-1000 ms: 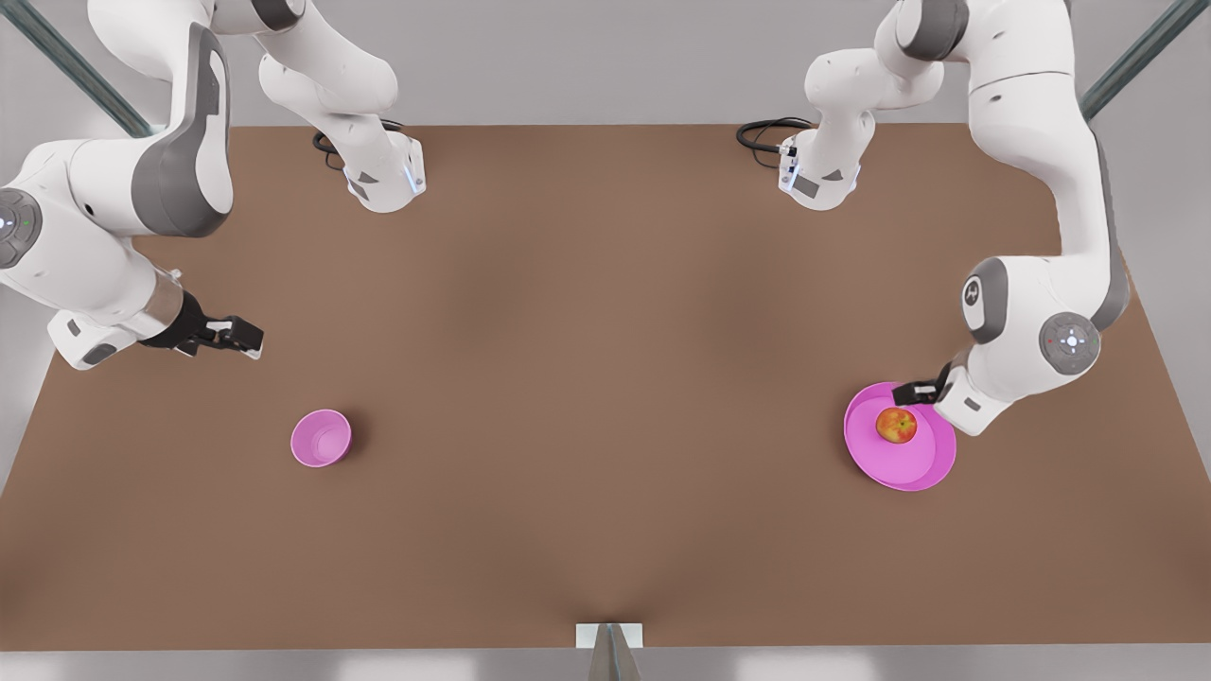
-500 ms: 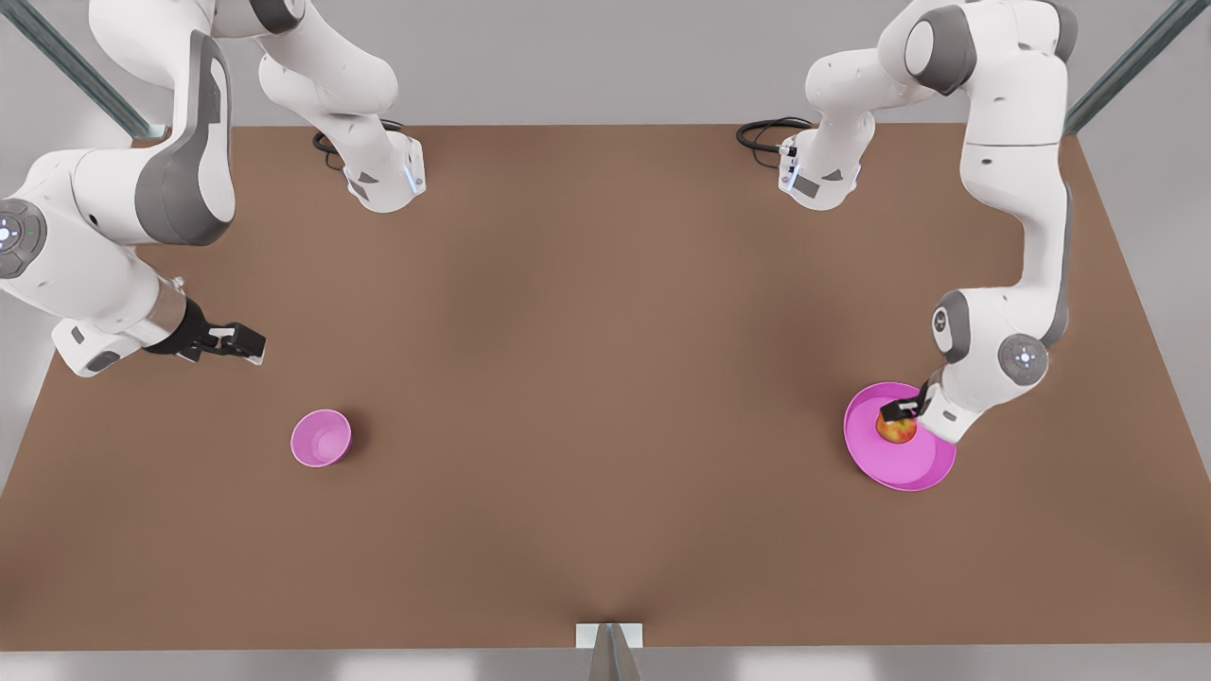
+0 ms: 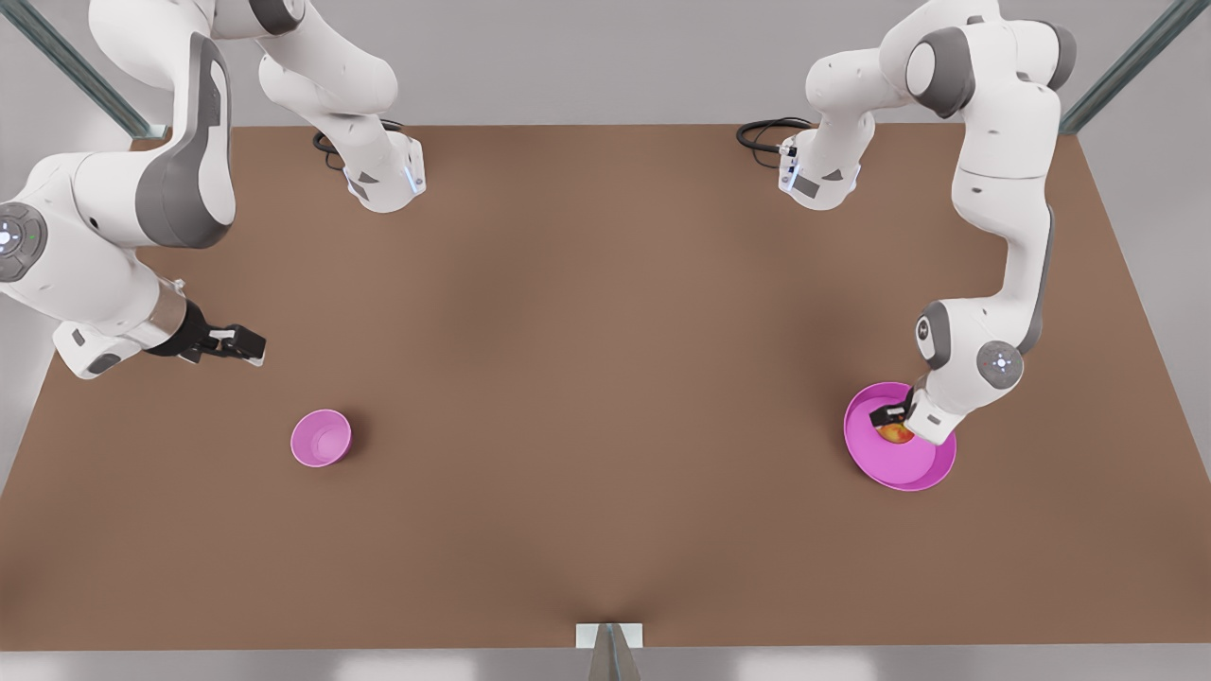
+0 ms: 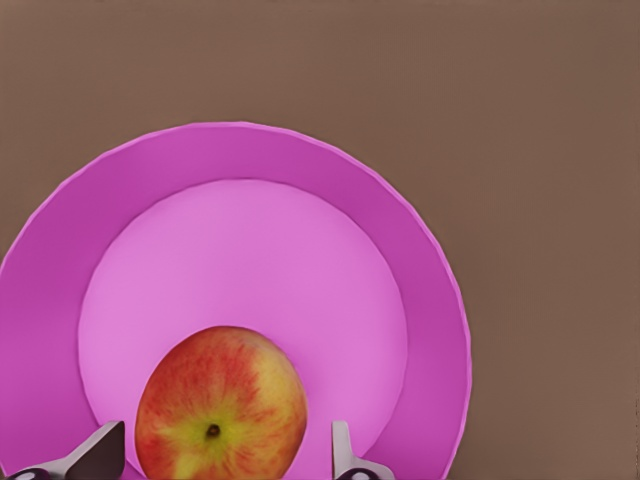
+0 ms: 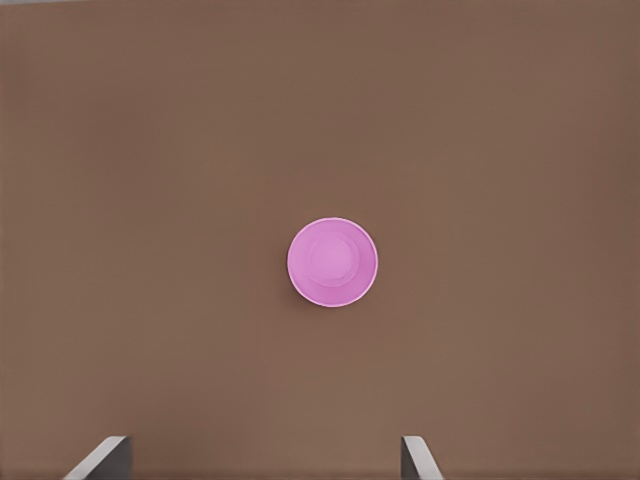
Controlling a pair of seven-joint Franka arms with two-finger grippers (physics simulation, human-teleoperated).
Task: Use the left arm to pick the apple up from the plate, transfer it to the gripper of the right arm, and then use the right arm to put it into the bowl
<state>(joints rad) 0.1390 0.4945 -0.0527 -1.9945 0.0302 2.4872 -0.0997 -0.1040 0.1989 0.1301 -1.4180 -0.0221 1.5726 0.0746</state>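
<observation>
The red and yellow apple (image 3: pixel 896 434) (image 4: pixel 220 405) lies on the wide magenta plate (image 3: pixel 899 465) (image 4: pixel 250 160) at the front view's right. My left gripper (image 3: pixel 890 420) (image 4: pixel 222 460) is low over the plate and open, with one fingertip on each side of the apple. I see a narrow gap between each finger and the fruit. The small deep pink bowl (image 3: pixel 321 438) (image 5: pixel 332 262) stands at the front view's left. My right gripper (image 3: pixel 236 344) (image 5: pixel 262 462) waits in the air behind the bowl, open with nothing in it.
Both arm bases (image 3: pixel 383 180) (image 3: pixel 818 180) stand at the table's back edge, with black cables (image 3: pixel 762 132) beside them. A small white bracket (image 3: pixel 609 636) sits at the middle of the front edge. The brown tabletop (image 3: pixel 605 378) stretches between bowl and plate.
My left arm has come down onto the plate, and its gripper now straddles the apple and hides part of it in the front view. The right arm has hardly moved.
</observation>
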